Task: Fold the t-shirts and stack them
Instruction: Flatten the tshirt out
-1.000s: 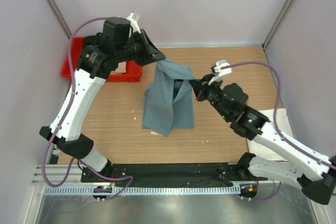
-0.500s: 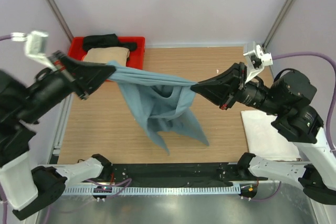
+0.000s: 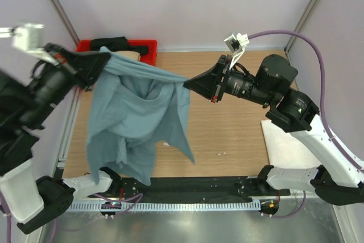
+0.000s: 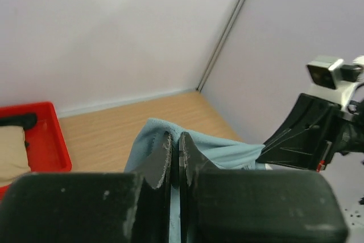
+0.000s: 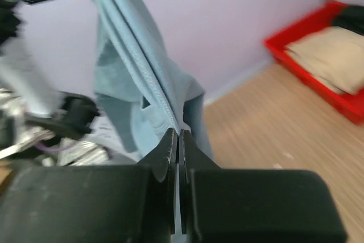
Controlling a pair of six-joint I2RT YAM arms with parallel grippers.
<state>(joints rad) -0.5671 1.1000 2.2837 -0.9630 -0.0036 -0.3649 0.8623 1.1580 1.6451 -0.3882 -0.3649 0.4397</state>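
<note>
T-shirt (image 3: 136,112), teal-blue, edge clamped in both jaws, hanging between them

Two white-and-black arms trailing purple cables (image 3: 273,32).
The left arm (image 3: 20,194) and right arm (image 3: 327,146) pair white link shells with black joint housings and black bases (image 3: 273,177); each wrist carries a small white camera block (image 3: 236,41), and the tapered black fingers (image 4: 158,162) show pale scuffs along their edges.
</note>
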